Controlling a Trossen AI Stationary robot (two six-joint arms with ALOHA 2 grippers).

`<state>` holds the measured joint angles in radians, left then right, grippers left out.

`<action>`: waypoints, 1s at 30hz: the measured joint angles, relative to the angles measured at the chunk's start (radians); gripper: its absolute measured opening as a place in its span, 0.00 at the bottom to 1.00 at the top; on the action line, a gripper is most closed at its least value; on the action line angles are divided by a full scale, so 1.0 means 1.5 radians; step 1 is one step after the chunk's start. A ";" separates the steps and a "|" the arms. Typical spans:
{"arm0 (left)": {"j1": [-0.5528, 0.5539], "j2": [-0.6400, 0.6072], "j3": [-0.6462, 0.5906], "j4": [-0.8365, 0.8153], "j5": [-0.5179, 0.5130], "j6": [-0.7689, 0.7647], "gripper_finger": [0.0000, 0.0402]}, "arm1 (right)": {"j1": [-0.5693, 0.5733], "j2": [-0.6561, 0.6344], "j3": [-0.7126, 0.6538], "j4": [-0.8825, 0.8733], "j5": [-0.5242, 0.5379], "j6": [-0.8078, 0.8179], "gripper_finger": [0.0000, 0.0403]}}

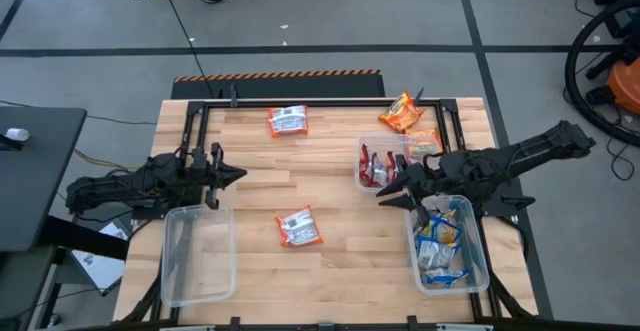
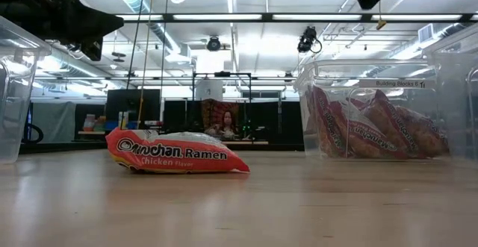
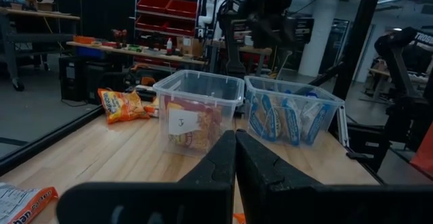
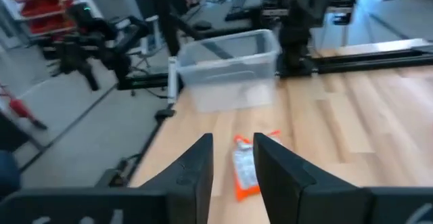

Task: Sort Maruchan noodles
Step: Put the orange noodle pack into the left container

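meanwhile the right pincer hangs empty, fingers apart, above the table.

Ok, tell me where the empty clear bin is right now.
In the high view the empty bin sits at the table's front left corner, just below the left gripper, with a loose orange noodle packet to its right.

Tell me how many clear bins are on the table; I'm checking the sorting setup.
3: an empty bin near the left gripper, a bin of red packets mid-right, and a bin of blue packets front right.
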<state>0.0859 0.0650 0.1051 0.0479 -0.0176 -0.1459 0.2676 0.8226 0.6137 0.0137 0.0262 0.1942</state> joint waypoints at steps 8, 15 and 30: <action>0.000 0.000 0.000 0.000 0.000 0.000 0.03 | -0.060 -0.046 -0.143 0.259 -0.019 -0.039 0.08; 0.000 0.000 0.000 0.000 0.000 0.000 0.03 | -0.083 -0.135 -0.248 0.336 -0.016 -0.026 0.04; 0.000 0.000 0.000 0.000 0.000 0.000 0.03 | -0.103 -0.407 -0.371 0.220 0.005 -0.011 0.03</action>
<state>0.0859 0.0652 0.1051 0.0477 -0.0174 -0.1459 0.1136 0.2115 0.0580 0.3441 0.0332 0.1776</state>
